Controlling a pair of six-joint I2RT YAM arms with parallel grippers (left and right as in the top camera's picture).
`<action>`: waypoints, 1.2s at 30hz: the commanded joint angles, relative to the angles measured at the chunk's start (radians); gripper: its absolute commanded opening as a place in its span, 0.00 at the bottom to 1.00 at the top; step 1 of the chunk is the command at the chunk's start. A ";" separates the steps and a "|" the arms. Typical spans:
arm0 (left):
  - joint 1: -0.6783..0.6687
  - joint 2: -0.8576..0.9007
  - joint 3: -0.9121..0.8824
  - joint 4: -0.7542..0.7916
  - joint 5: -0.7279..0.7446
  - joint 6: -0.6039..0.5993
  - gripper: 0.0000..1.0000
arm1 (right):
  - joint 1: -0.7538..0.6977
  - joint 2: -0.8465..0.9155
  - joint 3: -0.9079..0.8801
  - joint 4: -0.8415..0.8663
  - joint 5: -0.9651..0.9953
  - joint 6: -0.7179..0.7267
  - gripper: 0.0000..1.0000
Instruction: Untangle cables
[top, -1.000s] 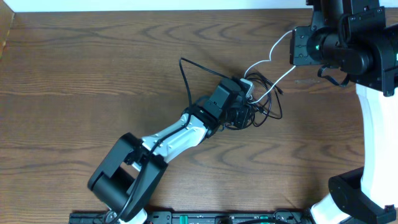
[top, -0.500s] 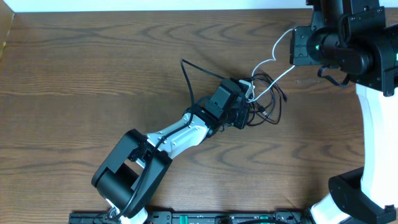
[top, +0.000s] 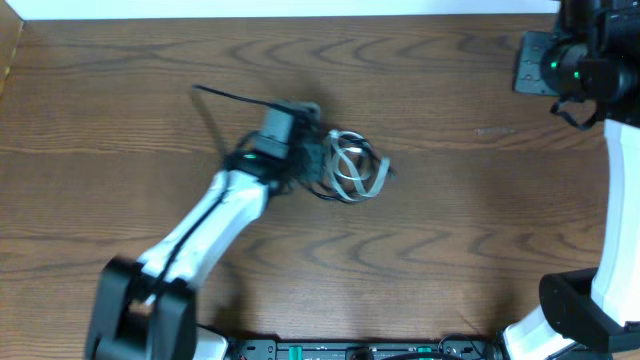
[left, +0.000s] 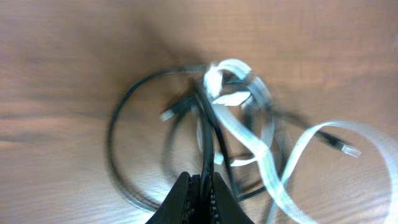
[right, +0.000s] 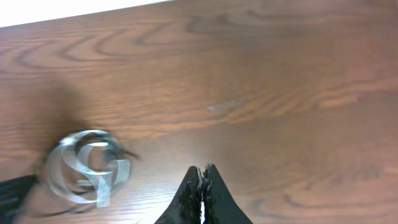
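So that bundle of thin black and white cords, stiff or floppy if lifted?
Probably floppy: the bundle of thin black and white cords lies in loose, curling loops. Likely light, being so thin. Loops may snag, since they cross near the left gripper.

No text, label, brand, number or sign can be read in any view. The black rail (top: 350, 350) at 6 o'clock in the overhead view carries small coloured marks, too small to make out.
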 joint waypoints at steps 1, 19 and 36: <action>0.048 -0.089 0.001 -0.012 0.029 0.035 0.08 | -0.017 0.001 -0.051 0.001 0.002 0.014 0.01; 0.043 -0.252 0.008 0.023 0.124 0.030 0.08 | 0.069 0.001 -0.493 0.317 -0.386 -0.159 0.57; 0.043 -0.515 0.008 0.021 0.238 -0.016 0.08 | 0.241 0.002 -0.921 0.687 -0.566 -0.191 0.60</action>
